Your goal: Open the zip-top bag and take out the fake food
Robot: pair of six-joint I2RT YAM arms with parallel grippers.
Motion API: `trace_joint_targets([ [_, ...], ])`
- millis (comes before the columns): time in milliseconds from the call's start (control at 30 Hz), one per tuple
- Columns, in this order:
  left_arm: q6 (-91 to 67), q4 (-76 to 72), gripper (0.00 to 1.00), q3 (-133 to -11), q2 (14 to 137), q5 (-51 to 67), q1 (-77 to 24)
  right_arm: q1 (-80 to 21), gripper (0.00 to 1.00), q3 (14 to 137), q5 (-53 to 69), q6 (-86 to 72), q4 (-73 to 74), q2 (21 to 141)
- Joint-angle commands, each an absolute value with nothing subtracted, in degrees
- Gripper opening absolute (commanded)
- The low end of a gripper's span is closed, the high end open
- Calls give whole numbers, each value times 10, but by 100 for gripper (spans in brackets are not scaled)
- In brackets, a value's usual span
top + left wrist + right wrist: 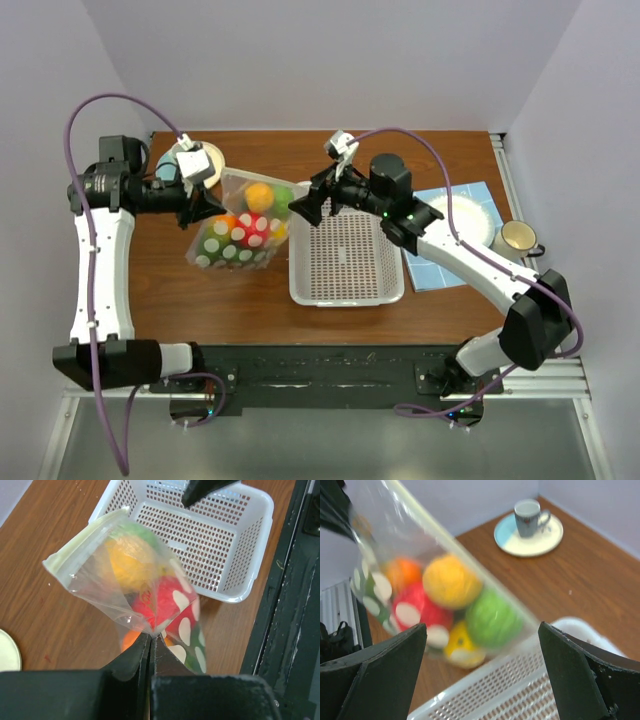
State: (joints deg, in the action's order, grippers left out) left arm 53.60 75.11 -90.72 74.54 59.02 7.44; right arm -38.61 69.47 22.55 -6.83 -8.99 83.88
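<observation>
The clear dotted zip-top bag (244,228) hangs left of the white basket, holding the fake food: an orange (259,195), a green ball (492,618), a red one (167,596) and a yellow lemon (462,645). My left gripper (151,636) is shut on a pinch of the bag's plastic wall, with the zip strip (82,542) pointing away toward the basket. My right gripper (482,630) stands open, wide, facing the bag's zip end from over the basket's left edge, touching nothing. In the overhead view the right gripper (308,205) sits just right of the bag.
A white perforated basket (345,292) stands mid-table. A cup on a saucer (529,527) sits at the back left. At the right, a white plate (470,215) lies on a blue cloth beside a mug (518,238).
</observation>
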Motion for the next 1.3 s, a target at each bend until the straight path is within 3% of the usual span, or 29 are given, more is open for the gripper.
trace_joint_targets([
  [0, 565, 756, 0, -890, 701, 567, 52, -388, 99, 755, 298, -14, -97, 843],
  [233, 532, 755, 0, -924, 701, 548, 6, -388, 98, 794, 446, -4, -32, 867],
  [500, 493, 755, 0, -973, 720, 548, -30, -381, 94, 783, 535, -23, -27, 906],
  [533, 491, 755, 0, -977, 720, 545, -32, -381, 91, 781, 538, -26, -30, 911],
  [567, 491, 755, 0, -979, 721, 545, -32, -380, 81, 781, 550, -28, -32, 922],
  [633, 490, 755, 0, -985, 722, 541, -32, -378, 73, 790, 558, -25, -11, 931],
  [700, 490, 755, 0, -986, 722, 539, -33, -373, 59, 791, 573, -20, -2, 935],
  [833, 495, 754, 0, -981, 725, 530, -33, -362, 44, 756, 566, -18, 6, 904],
  [1033, 506, 751, 0, -969, 735, 522, -32, -358, 33, 721, 534, -16, 18, 862],
  [1100, 501, 743, 0, -963, 735, 518, -32, -359, 32, 716, 533, -16, 22, 857],
  [1167, 491, 725, 0, -952, 730, 509, -32, -359, 47, 709, 522, -17, 28, 848],
  [1267, 483, 706, 0, -938, 722, 502, -32, -359, 54, 691, 509, -13, 27, 833],
])
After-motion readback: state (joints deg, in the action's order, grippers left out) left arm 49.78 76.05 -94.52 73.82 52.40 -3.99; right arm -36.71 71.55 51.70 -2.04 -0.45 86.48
